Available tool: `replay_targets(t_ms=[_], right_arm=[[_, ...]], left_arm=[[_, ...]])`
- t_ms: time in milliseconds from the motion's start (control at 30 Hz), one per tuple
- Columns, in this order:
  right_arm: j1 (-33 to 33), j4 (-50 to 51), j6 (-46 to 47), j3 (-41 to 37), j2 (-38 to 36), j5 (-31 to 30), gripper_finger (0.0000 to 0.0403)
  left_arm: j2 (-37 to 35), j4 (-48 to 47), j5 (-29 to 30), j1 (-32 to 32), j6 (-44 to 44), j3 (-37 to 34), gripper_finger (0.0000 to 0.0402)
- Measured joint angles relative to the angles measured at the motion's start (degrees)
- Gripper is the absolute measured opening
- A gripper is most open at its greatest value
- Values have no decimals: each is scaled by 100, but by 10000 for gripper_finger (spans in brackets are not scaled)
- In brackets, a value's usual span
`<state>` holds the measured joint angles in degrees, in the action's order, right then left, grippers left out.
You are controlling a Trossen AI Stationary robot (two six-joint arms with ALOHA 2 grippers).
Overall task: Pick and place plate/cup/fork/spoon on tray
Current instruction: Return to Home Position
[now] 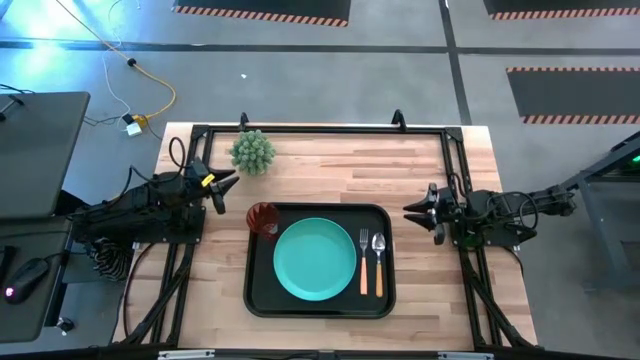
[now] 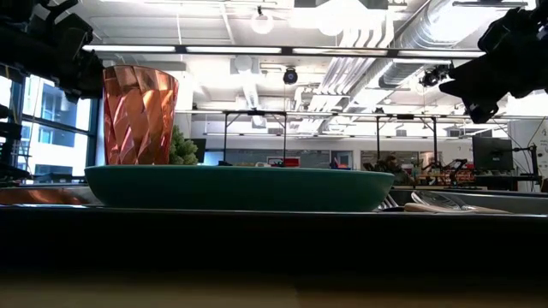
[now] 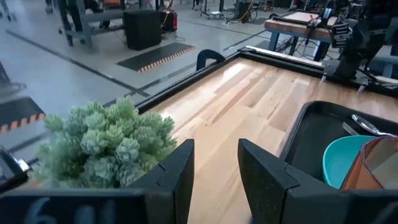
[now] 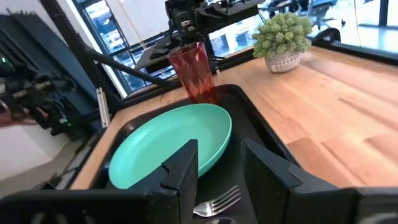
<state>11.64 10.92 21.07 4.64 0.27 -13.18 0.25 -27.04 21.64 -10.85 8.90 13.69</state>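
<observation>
We see the left gripper point(image 1: 232, 182) hovering over the tabletop point(image 1: 420, 165) near its left edge, fingers point(image 3: 177, 171) parted and holding nothing. Just beyond it toward the far edge stands the spiky green plant point(image 1: 252, 151), and beside it toward the tabletop's middle the cup point(image 1: 262, 217) stands upright in the tray's far-left corner, close to this gripper but apart from it

The right gripper point(image 1: 408, 212) hangs over the tabletop near its right edge, level with the tray's far-right corner, fingers point(image 4: 183, 168) likewise spread with nothing between them. From its wrist view we look past the fingers onto the fork's tines and the plate, with the cup and the plant farther off

The tray point(image 1: 258, 300) lies in the middle of the tabletop toward the near edge. The plate point(image 1: 315, 260) sits flat at the tray's centre. The fork point(image 1: 364, 262) and the spoon point(image 1: 378, 262) lie side by side, parallel, between the plate and the tray's right rim, metal ends toward the far edge, the fork nearer the plate. Both lie near the right gripper, below and inward of it, untouched

In the low view the cup point(image 2: 139, 115) rises behind the plate's point(image 2: 240, 188) left end
</observation>
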Motion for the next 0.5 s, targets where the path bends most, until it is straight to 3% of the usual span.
replay_targets(t_ms=[500], right_arm=[[0,4,99,0,2,6,115]], left_arm=[[0,161,101,2,-358,0,115]])
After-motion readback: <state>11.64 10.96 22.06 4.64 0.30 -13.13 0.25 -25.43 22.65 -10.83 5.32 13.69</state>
